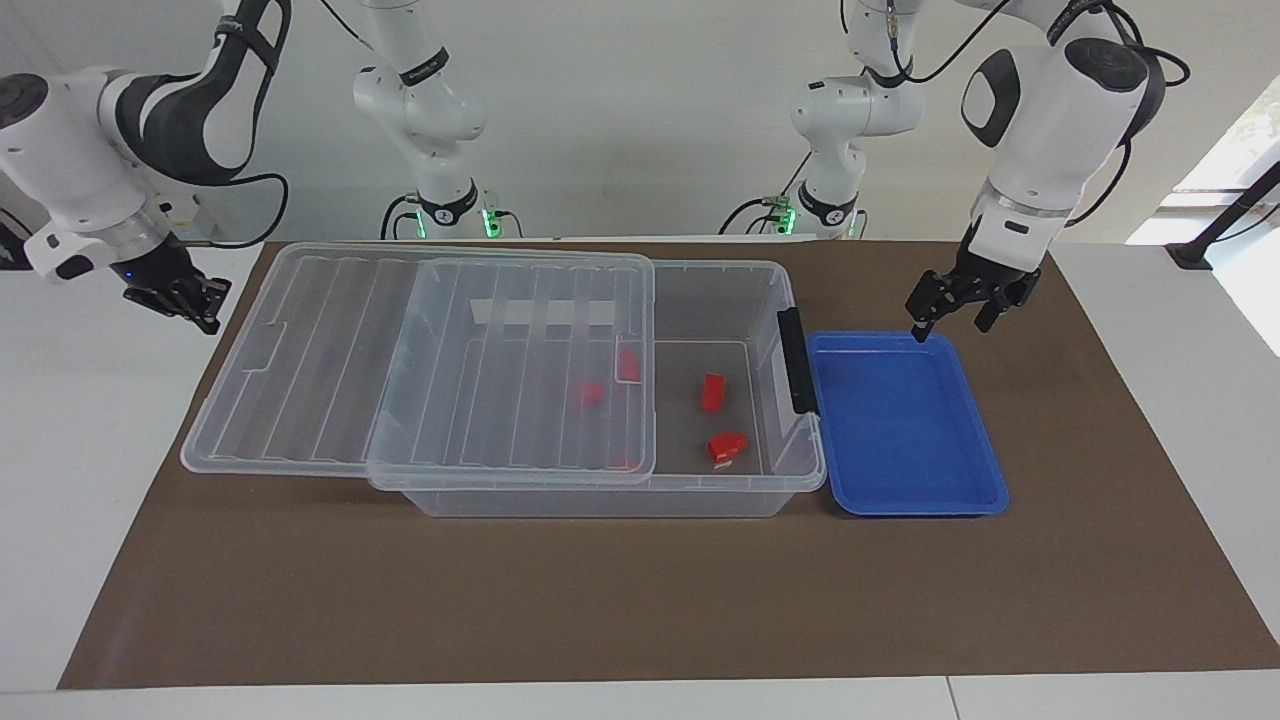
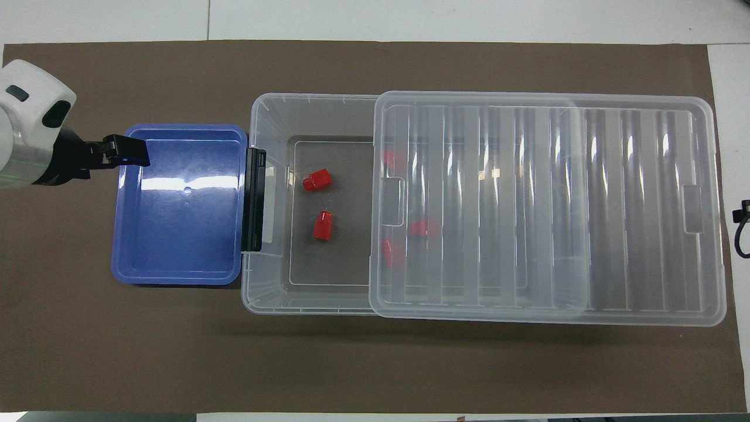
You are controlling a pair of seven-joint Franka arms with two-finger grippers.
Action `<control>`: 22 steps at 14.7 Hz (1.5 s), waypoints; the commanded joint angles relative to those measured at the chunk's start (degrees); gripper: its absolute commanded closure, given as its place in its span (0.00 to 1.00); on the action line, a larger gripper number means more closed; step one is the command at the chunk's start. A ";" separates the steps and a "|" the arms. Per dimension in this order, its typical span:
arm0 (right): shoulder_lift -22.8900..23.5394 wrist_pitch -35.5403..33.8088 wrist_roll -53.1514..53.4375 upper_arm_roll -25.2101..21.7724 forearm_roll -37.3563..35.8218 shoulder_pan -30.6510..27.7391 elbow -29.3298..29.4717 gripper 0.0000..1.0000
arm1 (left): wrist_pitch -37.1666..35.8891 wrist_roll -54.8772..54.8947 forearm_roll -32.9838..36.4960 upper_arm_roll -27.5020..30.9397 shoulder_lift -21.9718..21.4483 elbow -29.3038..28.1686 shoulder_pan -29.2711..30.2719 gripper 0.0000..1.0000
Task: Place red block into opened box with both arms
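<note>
The clear box [image 1: 600, 497] [image 2: 266, 296] stands mid-table, its ribbed lid [image 1: 330, 360] [image 2: 545, 199] slid toward the right arm's end, leaving the latch end uncovered. In that uncovered part lies a plain red block [image 1: 712, 392] [image 2: 323, 225], beside a red block with a white patch [image 1: 726, 446] [image 2: 317, 180]. More red blocks [image 1: 590, 392] show through the lid. My left gripper [image 1: 950, 328] [image 2: 130, 151] hangs open and empty over the blue tray's outer edge. My right gripper [image 1: 203, 315] [image 2: 742, 228] is shut on nothing, off the lid's end.
A shallow blue tray [image 1: 905, 500] [image 2: 176, 275] lies against the box's end with the black latch [image 1: 793, 360] [image 2: 254, 199]. A brown mat [image 1: 600, 600] covers the table. Two slimmer white arms [image 1: 430, 110] stand at the robots' edge.
</note>
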 commanded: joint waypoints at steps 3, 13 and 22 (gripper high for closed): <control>-1.17 1.00 3.64 0.56 -0.50 1.85 -1.93 1.00 | -7.15 4.50 0.42 -0.10 2.10 7.40 1.93 0.00; -2.14 1.26 13.82 1.08 0.55 8.78 -4.57 1.00 | -13.05 4.68 0.42 -0.28 3.86 11.19 2.11 0.00; -2.14 5.30 19.71 1.08 3.01 13.97 -7.03 1.00 | -12.79 4.24 0.25 -0.28 2.80 9.35 2.20 0.00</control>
